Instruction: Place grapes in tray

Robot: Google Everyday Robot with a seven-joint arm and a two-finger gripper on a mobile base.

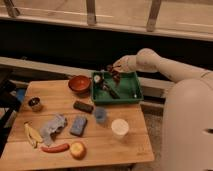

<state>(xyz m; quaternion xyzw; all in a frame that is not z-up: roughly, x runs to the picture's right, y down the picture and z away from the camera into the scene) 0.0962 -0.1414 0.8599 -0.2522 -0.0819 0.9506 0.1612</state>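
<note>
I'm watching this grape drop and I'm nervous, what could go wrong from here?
1. The gripper is over the far middle part of the green tray, with the grapes at it; released so near the rim, they might roll or bounce out toward the red bowl.
2. The tray already holds dark items under the gripper; the grapes could land on them and tumble.
3. The tray sits at the table's far edge, so a nudge might shift it.

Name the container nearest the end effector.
The green tray: the end effector hangs over its back middle part. The red bowl and cups sit farther off.
</note>
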